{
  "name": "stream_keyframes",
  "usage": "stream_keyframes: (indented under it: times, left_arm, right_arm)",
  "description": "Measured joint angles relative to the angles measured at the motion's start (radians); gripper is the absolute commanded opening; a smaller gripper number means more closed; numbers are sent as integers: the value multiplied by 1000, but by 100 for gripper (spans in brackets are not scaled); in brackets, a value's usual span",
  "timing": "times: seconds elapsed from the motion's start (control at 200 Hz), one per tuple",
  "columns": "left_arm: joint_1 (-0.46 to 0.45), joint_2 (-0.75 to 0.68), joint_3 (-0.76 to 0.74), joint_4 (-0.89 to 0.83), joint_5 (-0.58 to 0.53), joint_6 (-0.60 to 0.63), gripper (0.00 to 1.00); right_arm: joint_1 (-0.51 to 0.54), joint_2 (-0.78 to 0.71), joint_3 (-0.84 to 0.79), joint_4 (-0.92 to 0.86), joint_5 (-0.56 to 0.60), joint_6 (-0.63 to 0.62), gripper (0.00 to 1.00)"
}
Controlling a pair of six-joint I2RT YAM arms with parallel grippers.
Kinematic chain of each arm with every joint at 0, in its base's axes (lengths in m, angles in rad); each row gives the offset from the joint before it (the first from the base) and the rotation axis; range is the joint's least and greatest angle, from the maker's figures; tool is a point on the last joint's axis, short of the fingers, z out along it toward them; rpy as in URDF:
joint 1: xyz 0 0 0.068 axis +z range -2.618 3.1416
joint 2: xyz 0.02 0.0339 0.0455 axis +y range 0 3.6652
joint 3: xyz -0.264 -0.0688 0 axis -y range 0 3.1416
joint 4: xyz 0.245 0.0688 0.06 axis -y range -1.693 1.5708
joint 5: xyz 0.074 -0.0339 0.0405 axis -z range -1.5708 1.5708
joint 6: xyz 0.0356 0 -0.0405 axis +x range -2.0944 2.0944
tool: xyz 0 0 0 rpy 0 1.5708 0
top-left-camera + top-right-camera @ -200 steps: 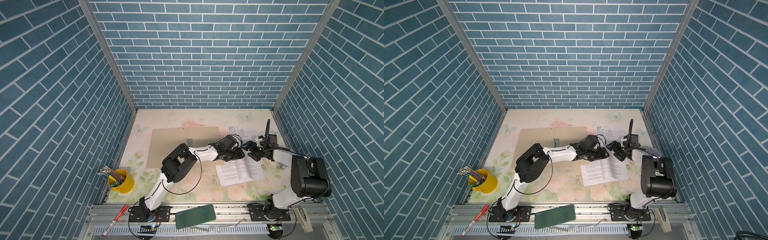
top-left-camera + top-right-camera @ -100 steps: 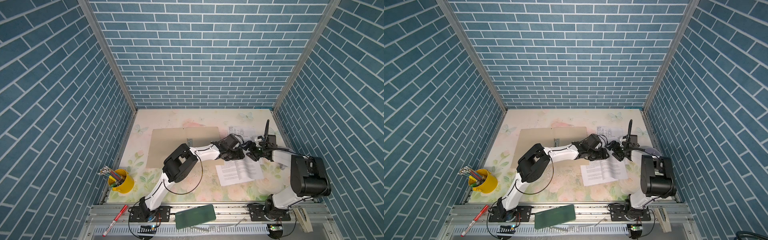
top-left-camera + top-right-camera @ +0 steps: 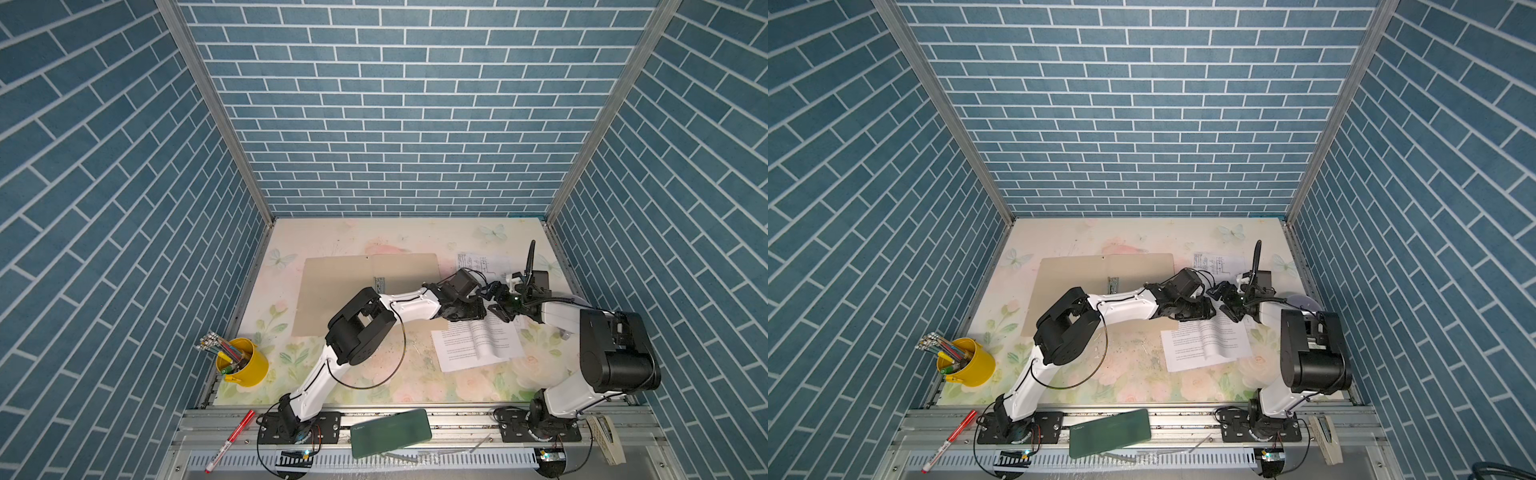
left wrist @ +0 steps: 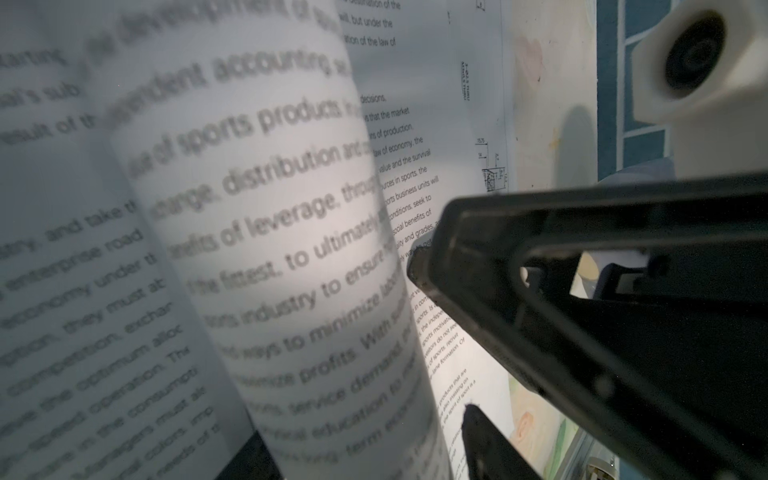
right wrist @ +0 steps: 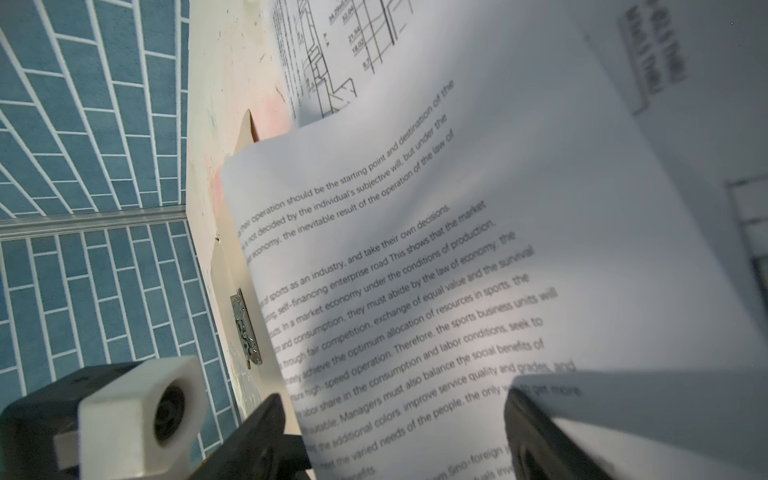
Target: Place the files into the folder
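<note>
The tan folder (image 3: 365,291) lies open on the left half of the table, its metal clip (image 5: 246,328) showing. The files lie to its right: text sheets (image 3: 478,345) near the front and a diagram sheet (image 3: 482,264) behind. My left gripper (image 3: 471,309) reaches across to the far edge of the text sheets. In the left wrist view a raised curl of the top text sheet (image 4: 291,249) stands between its open fingers (image 4: 486,444). My right gripper (image 3: 500,307) faces it, open wide, with the text sheet (image 5: 415,291) running between its fingers (image 5: 266,436).
A yellow cup of pencils (image 3: 243,365) stands at the front left. A dark green case (image 3: 390,426) and a red marker (image 3: 230,436) lie on the front rail. Blue brick walls close three sides.
The left gripper's jaws have drawn closer together around the raised curl of paper. Both arms have hardly moved, and the right gripper stays as wide as before.
</note>
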Motion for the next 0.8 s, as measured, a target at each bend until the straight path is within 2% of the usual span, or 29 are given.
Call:
stream_keyframes:
  times: [0.556, 0.801]
  left_arm:
    - [14, -43, -127, 114, -5, -14, 42]
    - [26, -63, -185, 180, 11, -45, 38]
  right_arm:
    - [21, -57, 0, -33, 2, 21, 83]
    - [16, -144, 36, -185, 33, -36, 88]
